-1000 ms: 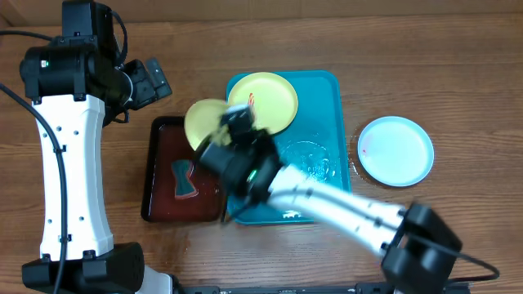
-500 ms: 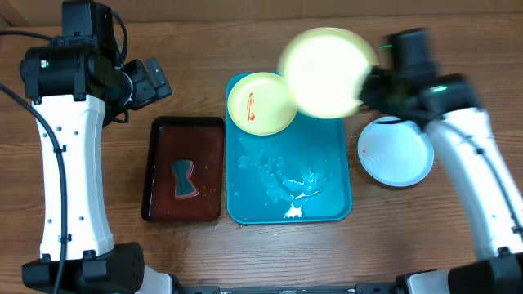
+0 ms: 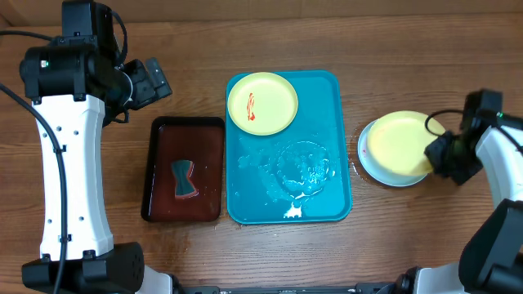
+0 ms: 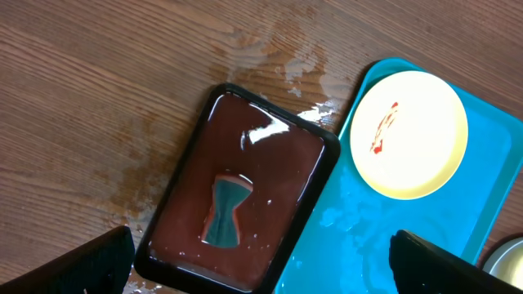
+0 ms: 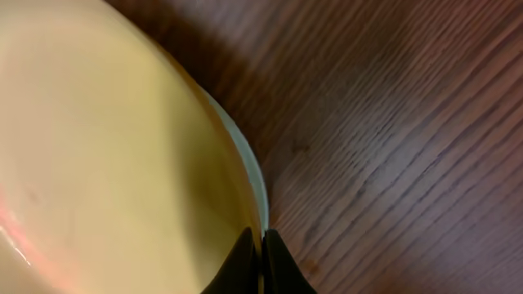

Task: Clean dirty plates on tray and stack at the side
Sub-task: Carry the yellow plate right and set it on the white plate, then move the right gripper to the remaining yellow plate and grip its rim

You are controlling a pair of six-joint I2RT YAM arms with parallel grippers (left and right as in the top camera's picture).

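A yellow-green plate (image 3: 261, 102) with a red sauce smear lies in the far left corner of the turquoise tray (image 3: 331, 147); it also shows in the left wrist view (image 4: 409, 135). My right gripper (image 3: 437, 153) is shut on the rim of a second yellow-green plate (image 3: 398, 144), holding it over the light-blue plate (image 3: 365, 159) on the table at the right. In the right wrist view the fingers (image 5: 261, 257) pinch that plate's edge (image 5: 106, 147). My left gripper (image 4: 261, 269) is open and empty, high above the dark tray.
A dark red-brown tray (image 3: 159, 200) with a teal sponge (image 3: 184, 179) stands left of the turquoise tray. Water and foam lie on the turquoise tray's middle (image 3: 302, 167). Wet patches mark the wood near the dark tray (image 4: 278, 61).
My right arm has swung from above the left half of the turquoise tray to the right side, carrying the yellow-green plate and lowering it onto the light-blue plate. The left arm has not moved.
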